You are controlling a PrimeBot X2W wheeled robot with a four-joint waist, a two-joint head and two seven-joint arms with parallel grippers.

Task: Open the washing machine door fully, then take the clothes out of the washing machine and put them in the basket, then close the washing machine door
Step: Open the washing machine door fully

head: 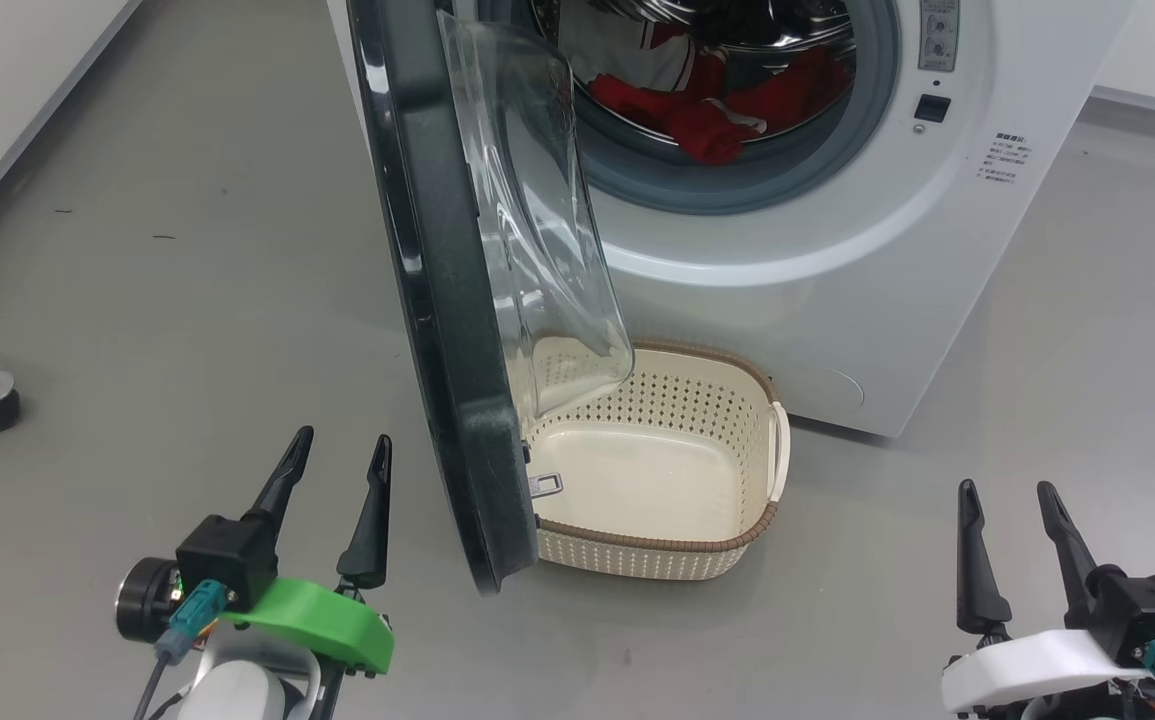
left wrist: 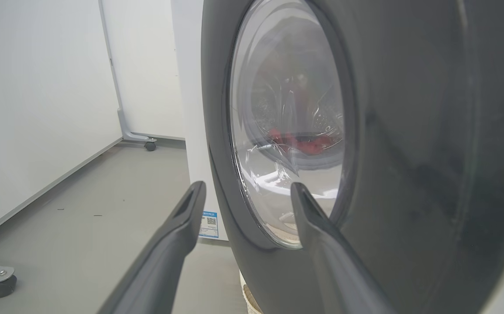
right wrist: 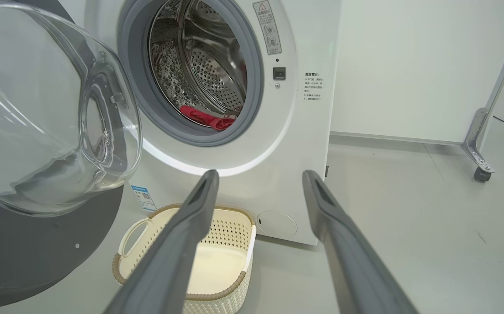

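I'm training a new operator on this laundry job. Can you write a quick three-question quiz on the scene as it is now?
1. True or false: the basket already holds some of the red clothes.
2. Where does the basket stand relative to the washing machine? A) on top of it B) on the floor in front of it, by the open door C) inside it
3. What do the left gripper and the right gripper hold?

Key
1. False: the basket is empty and the clothes lie inside the washing machine.
2. B
3. Nothing: both are open and empty.
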